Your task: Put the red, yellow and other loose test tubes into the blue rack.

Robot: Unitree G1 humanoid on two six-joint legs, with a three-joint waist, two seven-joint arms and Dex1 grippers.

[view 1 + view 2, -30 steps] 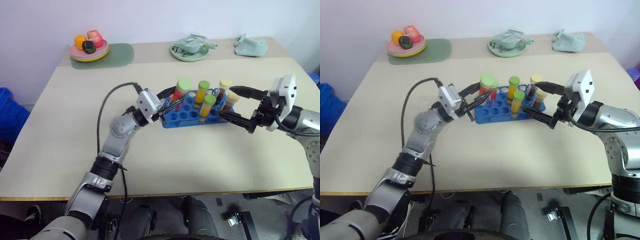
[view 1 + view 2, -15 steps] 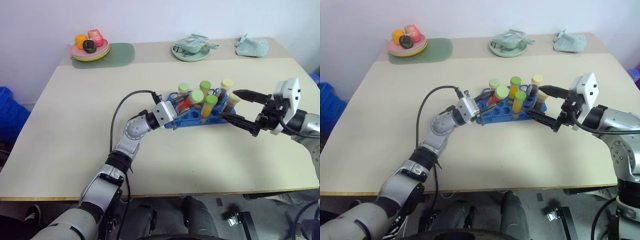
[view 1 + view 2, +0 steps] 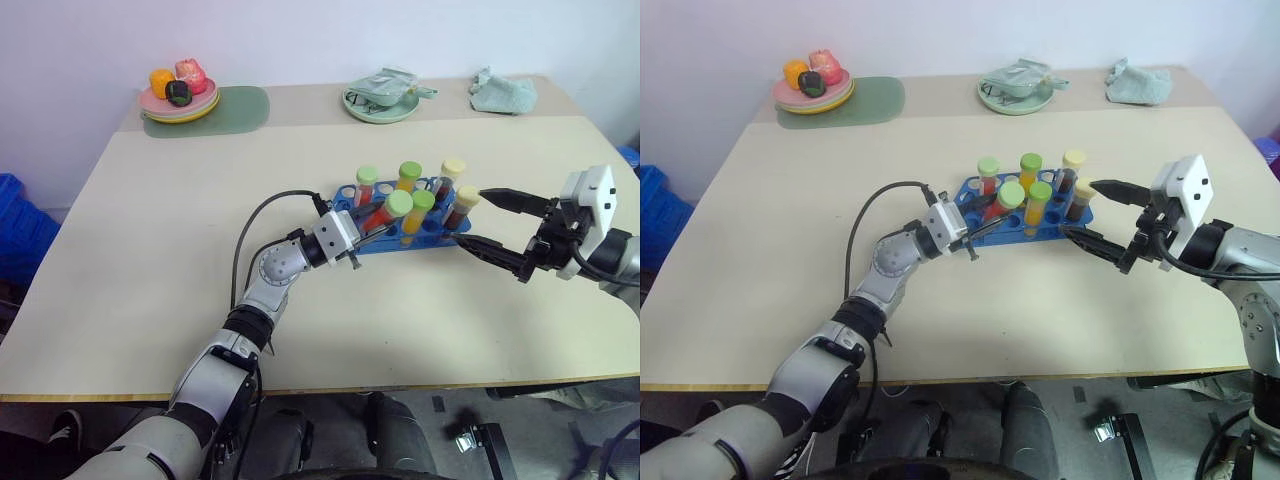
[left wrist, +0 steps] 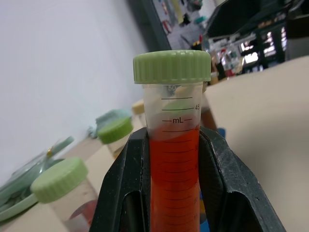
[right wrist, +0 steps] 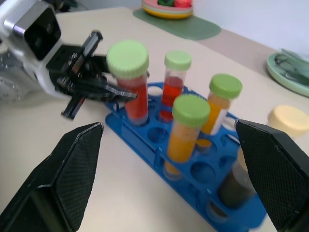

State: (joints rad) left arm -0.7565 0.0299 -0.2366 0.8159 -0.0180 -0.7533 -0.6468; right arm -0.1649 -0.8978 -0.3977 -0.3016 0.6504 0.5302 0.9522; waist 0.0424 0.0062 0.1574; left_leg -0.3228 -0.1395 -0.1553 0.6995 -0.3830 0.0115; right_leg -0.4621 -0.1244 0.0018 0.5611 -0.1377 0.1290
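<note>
So there's this big beige rectangular table point(image 3: 150, 250) with a blue plastic test tube rack point(image 3: 385, 238) sitting near the middle, already holding a red-filled tube, two orange-filled ones with green caps and a couple of dark ones with cream caps. The left gripper point(image 3: 372, 222) is clamped tight on a clear plastic test tube with red liquid and a light green screw cap point(image 3: 385, 211), which leans tilted over the rack's near holes. The right gripper point(image 3: 497, 222) hangs just beside the rack's right end, its two black fingers spread wide with nothing between them.
</note>
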